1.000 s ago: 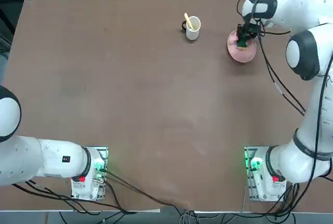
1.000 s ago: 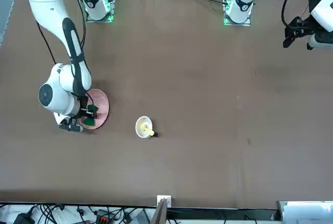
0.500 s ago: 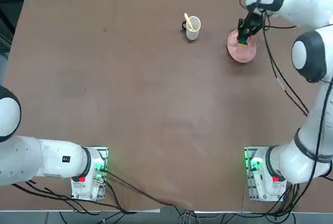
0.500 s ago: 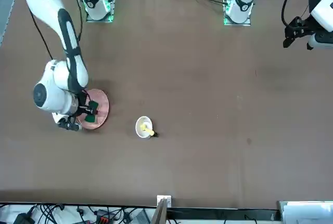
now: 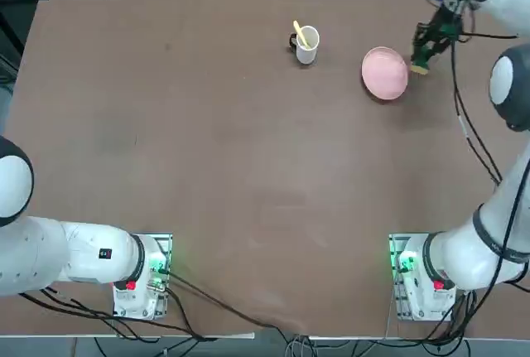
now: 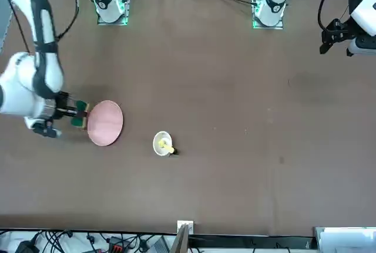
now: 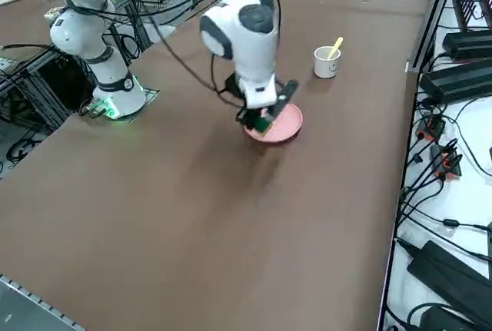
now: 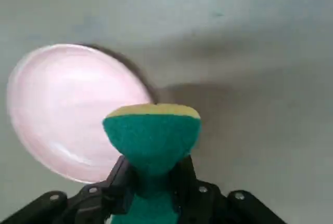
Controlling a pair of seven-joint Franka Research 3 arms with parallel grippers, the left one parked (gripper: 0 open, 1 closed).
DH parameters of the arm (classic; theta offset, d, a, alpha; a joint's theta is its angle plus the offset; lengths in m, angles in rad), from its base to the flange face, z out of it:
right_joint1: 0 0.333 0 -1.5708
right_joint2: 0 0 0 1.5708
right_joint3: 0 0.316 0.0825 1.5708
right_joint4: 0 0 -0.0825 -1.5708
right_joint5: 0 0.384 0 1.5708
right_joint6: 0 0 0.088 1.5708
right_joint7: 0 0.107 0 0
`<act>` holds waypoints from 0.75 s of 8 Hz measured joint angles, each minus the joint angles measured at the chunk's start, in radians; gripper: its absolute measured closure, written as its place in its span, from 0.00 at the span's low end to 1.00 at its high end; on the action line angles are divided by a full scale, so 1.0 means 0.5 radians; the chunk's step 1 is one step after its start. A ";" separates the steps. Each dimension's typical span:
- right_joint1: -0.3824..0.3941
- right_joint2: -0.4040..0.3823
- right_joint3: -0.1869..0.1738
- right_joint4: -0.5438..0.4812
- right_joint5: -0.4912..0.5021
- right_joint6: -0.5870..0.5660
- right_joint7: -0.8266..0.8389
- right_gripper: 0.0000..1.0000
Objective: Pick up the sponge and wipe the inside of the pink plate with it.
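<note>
Since a second ago the sponge [image 5: 421,63] has left the pink plate [image 5: 384,73] and now sits off its rim, on the side away from the white mug [image 5: 306,45], clamped in the right hand [image 5: 422,59]. Squeezed between the fingers [image 8: 120,180], the sponge bulges out green with its yellow layer outermost. It hangs beside the plate over bare tabletop [image 5: 248,150]. A yellow utensil [image 5: 300,32] stands in the mug, which is well apart from the plate.
</note>
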 joint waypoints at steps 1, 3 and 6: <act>-0.097 0.023 -0.024 -0.023 0.000 0.008 -0.162 0.62; -0.322 0.126 -0.030 -0.043 0.000 0.130 -0.462 0.62; -0.487 0.319 -0.028 -0.051 0.000 0.401 -0.801 0.58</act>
